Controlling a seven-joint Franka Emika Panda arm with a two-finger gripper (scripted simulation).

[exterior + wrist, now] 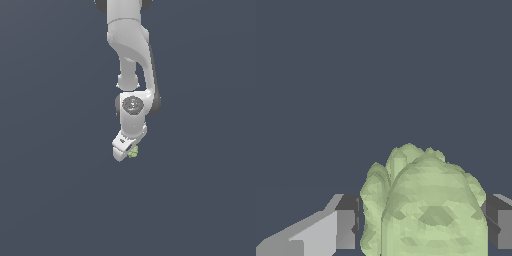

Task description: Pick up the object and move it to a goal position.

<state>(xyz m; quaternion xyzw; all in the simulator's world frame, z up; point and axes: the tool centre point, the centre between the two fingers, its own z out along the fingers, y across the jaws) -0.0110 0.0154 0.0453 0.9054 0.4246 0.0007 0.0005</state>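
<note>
The object (pixel 133 152) is a tiny pale green lumpy blob, sitting at the tip of my white gripper (pixel 129 153) in the exterior view. In the wrist view the object (pixel 426 205) fills the space between my two fingers, one finger (pixel 346 227) on one side and the other finger (pixel 501 225) on the opposite side, both pressed against it. The gripper is shut on the object. The arm hangs straight down from the top of the exterior view, with the hand tilted toward the exterior view's left.
A plain dark grey-blue surface (pixel 60 190) fills the background in both views. No other objects or edges show.
</note>
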